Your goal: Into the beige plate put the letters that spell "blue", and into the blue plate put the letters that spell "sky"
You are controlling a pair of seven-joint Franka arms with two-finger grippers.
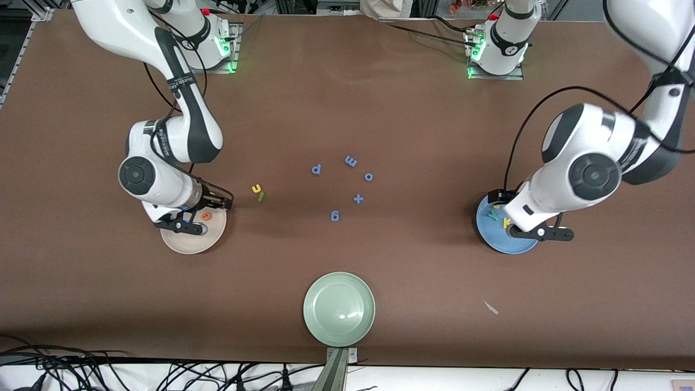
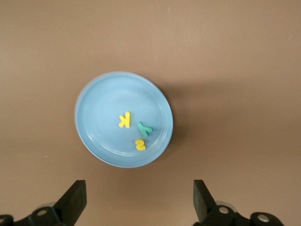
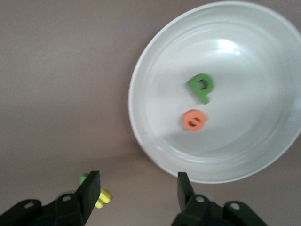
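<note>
The letters for "sky", the yellow k (image 2: 124, 119), teal y (image 2: 145, 128) and yellow s (image 2: 140, 144), all lie in the blue plate (image 2: 94, 108), below the left gripper (image 2: 139, 200), whose jaws are spread and empty. The right gripper (image 3: 138, 190), jaws apart with nothing between them, hangs over the beige plate (image 3: 155, 141); just ahead of its jaws lie the orange e (image 3: 194, 120) and green b (image 3: 201, 87). In my judgement "blue" is half done: the next move calls for reaching to the yellow u (image 1: 256, 188) and green l (image 1: 261, 196), on the table beside that plate.
</note>
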